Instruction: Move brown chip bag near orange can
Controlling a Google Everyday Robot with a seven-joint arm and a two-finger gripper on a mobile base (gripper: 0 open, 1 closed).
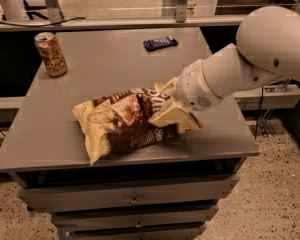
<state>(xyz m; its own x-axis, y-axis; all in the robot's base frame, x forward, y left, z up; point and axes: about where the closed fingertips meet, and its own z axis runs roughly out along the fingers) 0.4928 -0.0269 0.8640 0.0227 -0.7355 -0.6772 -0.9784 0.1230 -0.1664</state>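
The gripper [171, 113] is clamped on the right end of the brown chip bag [121, 126], which lies at the near middle of the table [115, 66], well apart from the orange can [50, 54] at the far left corner

A grey table [115, 69] carries three things: the can [50, 54] upright at its far left corner, a dark blue bar [160, 43] near the far edge, and the bag [122, 124] lying by the front edge. The gripper [172, 116] is at the bag's right end.
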